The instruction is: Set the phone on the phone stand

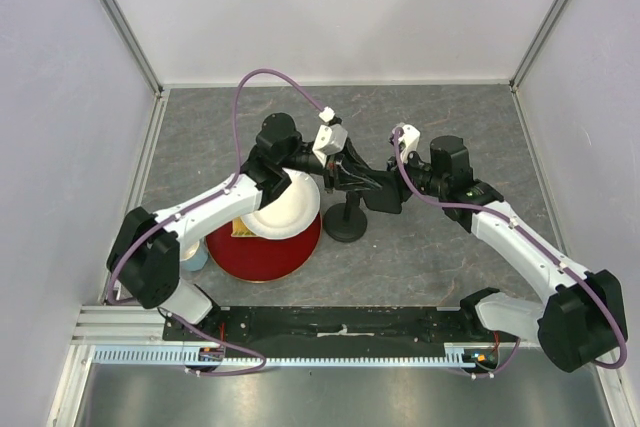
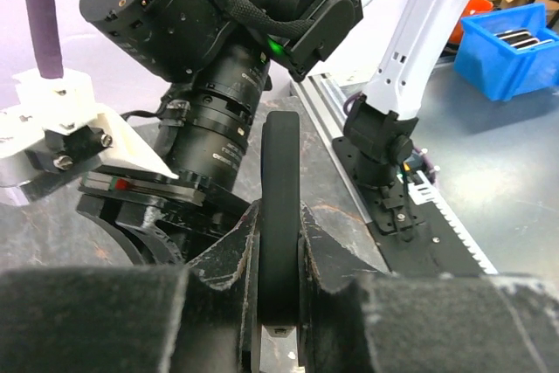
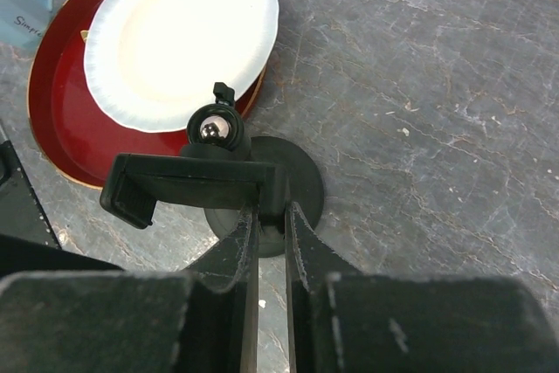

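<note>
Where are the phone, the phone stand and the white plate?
phone (image 2: 280, 207): left wrist view, on its thin upright edge.
phone stand (image 3: 183, 183): right wrist view, on the cradle's top bar.
white plate (image 3: 179, 37): right wrist view, on its bare middle.

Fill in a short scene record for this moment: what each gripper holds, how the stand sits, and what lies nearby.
left gripper: shut on the phone, held edge-on
right gripper: shut on one end of the cradle of the phone stand
phone stand: upright, round base on the grey table
cradle: empty; phone not yet placed
nearby: white plate resting on a red dish, beside the stand's base
</note>
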{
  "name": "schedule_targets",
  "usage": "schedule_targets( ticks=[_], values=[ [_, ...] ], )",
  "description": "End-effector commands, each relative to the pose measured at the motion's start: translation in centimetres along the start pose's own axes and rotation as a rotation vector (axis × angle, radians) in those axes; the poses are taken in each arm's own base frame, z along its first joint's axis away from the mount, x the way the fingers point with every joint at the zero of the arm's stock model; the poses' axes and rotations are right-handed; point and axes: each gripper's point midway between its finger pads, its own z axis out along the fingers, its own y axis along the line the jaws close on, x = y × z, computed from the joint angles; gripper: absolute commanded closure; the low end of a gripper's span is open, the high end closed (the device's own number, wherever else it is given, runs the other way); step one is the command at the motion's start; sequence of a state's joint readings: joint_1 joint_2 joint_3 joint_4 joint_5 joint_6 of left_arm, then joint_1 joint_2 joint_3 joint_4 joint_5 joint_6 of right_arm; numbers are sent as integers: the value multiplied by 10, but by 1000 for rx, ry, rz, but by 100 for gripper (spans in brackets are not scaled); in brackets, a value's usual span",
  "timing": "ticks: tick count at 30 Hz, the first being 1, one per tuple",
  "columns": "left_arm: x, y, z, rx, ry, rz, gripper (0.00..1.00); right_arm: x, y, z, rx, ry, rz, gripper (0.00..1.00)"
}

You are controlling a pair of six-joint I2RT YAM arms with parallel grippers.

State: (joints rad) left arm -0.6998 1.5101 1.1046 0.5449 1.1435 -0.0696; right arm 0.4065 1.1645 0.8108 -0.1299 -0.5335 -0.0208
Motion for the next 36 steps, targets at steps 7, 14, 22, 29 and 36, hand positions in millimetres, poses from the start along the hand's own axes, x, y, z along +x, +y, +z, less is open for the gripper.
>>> schedule_targets(
  ticks=[7, 14, 22, 29, 36],
  values=[
    [-9, 31, 3, -3, -41, 269, 98, -10, 23, -3, -129, -12, 46, 100],
    [8, 41, -4, -20, 10, 240, 98, -9, 23, -1, -135, -23, 40, 100],
    [16, 50, -12, -33, 27, 209, 98, -13, 25, -7, -135, -42, 27, 100],
    [18, 46, -18, -73, 56, 148, 98, -17, 21, -10, -92, -85, 5, 100],
    [27, 47, -17, -46, 73, 168, 98, -14, 31, -6, -168, -73, 20, 100]
  ],
)
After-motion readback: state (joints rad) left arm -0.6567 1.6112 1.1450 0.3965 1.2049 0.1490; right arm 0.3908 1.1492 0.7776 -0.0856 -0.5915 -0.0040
